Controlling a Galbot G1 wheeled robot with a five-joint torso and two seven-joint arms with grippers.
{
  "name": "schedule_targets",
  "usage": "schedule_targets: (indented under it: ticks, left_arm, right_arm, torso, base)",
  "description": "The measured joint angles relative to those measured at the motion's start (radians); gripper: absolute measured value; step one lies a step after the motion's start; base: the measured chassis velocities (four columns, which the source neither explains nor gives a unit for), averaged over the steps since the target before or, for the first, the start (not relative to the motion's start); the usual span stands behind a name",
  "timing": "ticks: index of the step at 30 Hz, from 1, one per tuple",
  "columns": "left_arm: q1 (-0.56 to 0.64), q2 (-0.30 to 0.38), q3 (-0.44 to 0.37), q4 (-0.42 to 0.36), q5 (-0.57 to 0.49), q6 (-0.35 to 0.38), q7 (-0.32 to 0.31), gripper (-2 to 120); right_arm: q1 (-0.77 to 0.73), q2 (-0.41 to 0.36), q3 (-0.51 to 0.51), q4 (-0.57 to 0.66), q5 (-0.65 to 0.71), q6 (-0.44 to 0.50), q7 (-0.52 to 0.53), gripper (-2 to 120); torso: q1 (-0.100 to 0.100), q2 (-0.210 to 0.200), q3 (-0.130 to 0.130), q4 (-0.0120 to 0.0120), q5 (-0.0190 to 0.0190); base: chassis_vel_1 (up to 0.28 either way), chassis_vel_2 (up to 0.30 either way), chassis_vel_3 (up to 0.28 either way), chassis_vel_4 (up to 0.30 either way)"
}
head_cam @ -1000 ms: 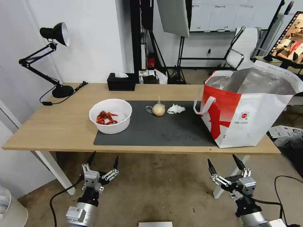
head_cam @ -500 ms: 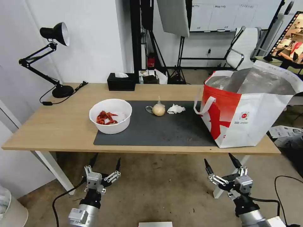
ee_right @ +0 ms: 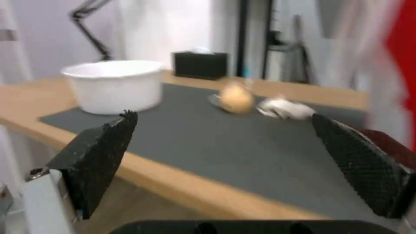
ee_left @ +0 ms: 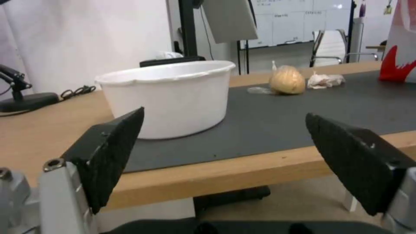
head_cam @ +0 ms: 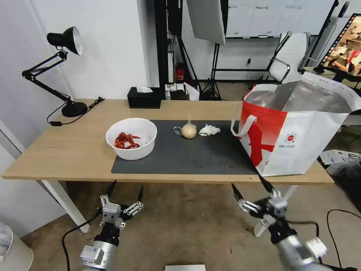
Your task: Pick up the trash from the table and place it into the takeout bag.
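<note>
head view, table: light-wood table [head_cam: 75,150] is carrying bowl [head_cam: 131,138], bagged ball [head_cam: 188,130], napkin [head_cam: 209,130] beside takeout bag [head_cam: 297,131], gaping to receive.
left wrist view: left gripper [ee_left: 225,156] is hanging spread before the table edge.
right wrist view: right gripper [ee_right: 225,162] is spreading wide, facing trash.
</note>
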Motion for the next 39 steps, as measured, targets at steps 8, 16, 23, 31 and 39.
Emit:
schedule_targets:
  ticks: [8,16,23,31,39]
  left_arm:
    - [-0.002,-0.005,-0.005,0.013,-0.011,0.012,-0.001,100]
    - [-0.010,-0.019,-0.003,0.021,-0.024,0.036,-0.004,100]
    - [-0.006,-0.019,0.000,0.016,-0.049,0.058,-0.005,100]
    - [0.007,-0.044,0.005,0.019,-0.032,0.058,-0.005,100]
    - [0.019,-0.063,0.009,0.006,-0.027,0.063,-0.006,100]
  right_arm:
    - [0.381,-0.127,-0.242,-0.117,0.103,-0.060,0.013,100]
    - [0.802,0.006,-0.562,-0.285,0.159,-0.220,0.319,100]
    - [1.029,0.169,-0.670,-0.411,0.273,-0.390,0.603,100]
    - [1.153,0.239,-0.708,-0.508,0.430,-0.485,0.744,100]
    - [1.244,0.331,-0.743,-0.612,0.487,-0.550,0.849,100]
  torso:
    - [0.000,0.000,0.000,-0.0001,-0.0001]
    - [0.000,0.000,0.000,-0.0001,-0.0001]
    - [0.000,0.000,0.000,0.0000,0.0000]
    - [0.000,0.000,0.000,-0.0002,0.0000]
    - [0.000,0.000,0.000,-0.0002,0.0000]
  base:
    - [0.000,0.000,0.000,0.000]
    - [0.000,0.000,0.000,0.000]
    - [0.000,0.000,0.000,0.000]
    - [0.000,0.000,0.000,0.000]
    - [0.000,0.000,0.000,0.000]
